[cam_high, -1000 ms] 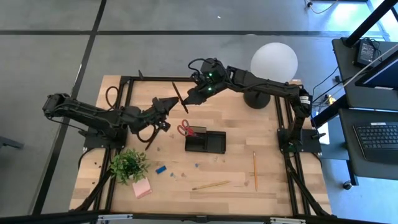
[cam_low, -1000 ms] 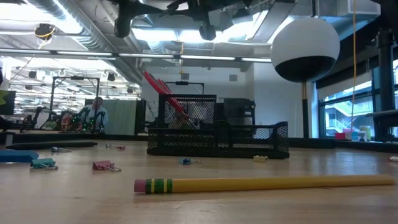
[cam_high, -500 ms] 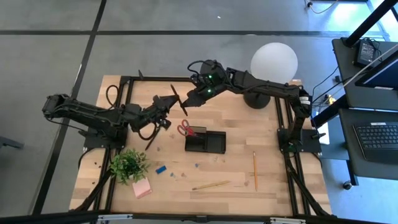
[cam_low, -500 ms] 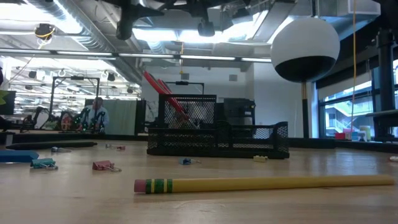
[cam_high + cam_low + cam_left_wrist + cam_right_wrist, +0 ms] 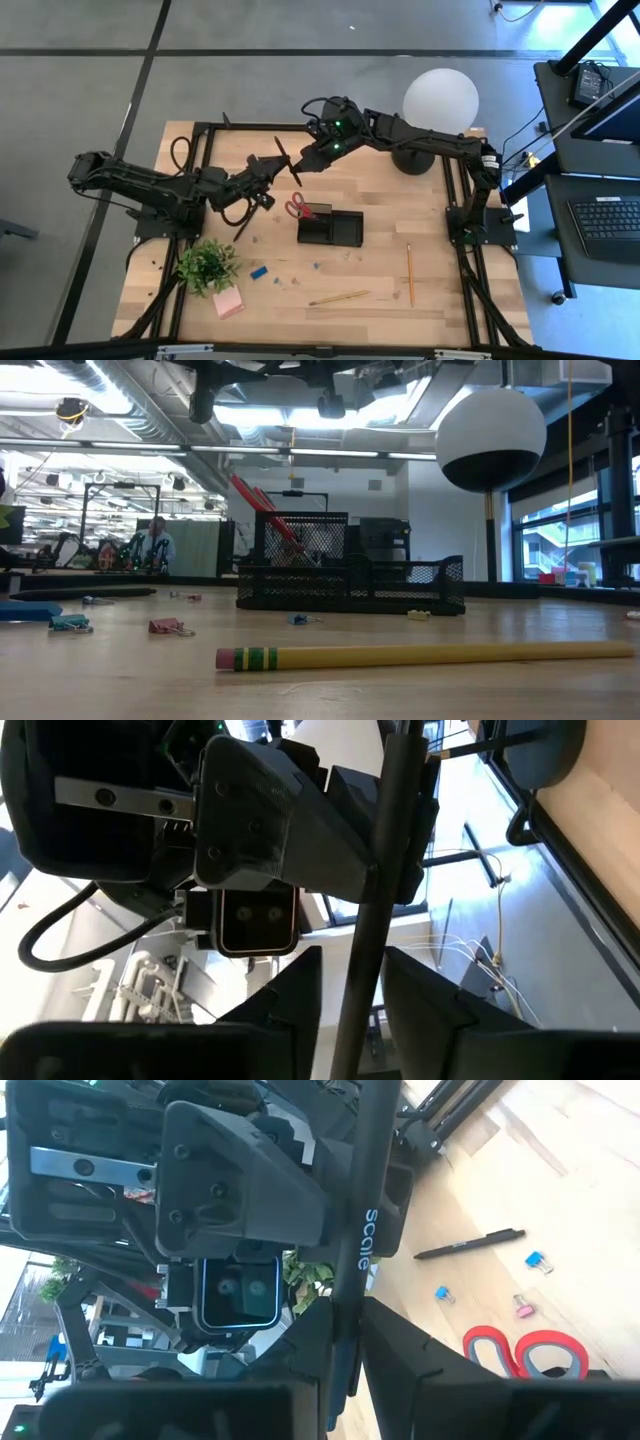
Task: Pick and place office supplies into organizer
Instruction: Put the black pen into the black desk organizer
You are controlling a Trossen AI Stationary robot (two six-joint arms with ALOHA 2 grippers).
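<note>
High view: lamp (image 5: 440,100) behind organizer (image 5: 330,228); plant (image 5: 208,265) front-left.

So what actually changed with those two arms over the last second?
The left gripper closed a little more around the dark pen that the right one holds clamped above the table. Whether the left one has gripped the pen is not clear. The scissors in the organizer, the pencils and the other loose items stayed put.
</note>
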